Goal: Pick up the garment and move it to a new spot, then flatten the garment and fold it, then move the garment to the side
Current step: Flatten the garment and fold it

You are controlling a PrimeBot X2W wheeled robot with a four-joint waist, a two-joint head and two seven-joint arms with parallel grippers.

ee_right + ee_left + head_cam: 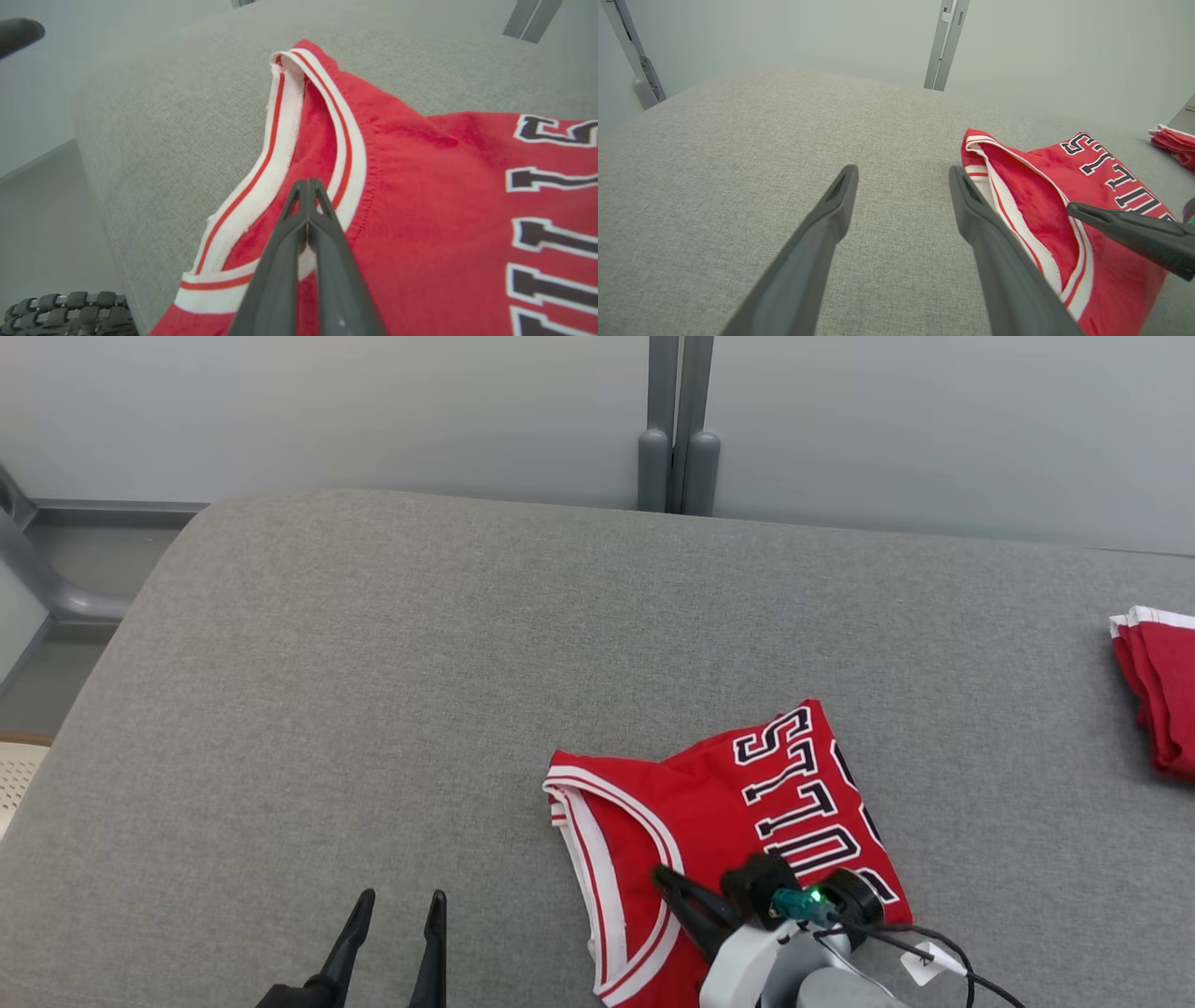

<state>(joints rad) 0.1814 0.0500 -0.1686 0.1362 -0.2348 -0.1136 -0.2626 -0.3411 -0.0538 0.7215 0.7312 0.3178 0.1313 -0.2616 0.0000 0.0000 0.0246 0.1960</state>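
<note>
Left gripper (401,896) was spread wide over bare grey cushion (373,663), touching nothing. Red jersey (747,803) lay on the cushion just to its right, striped trim on the near side. Right gripper (308,183) was pressed together, tips over the jersey's white-and-red trim. Couldn't tell if any cloth was caught between them. A second red garment (1162,691) sat well off to the right of that gripper, apart from the jersey.
</note>
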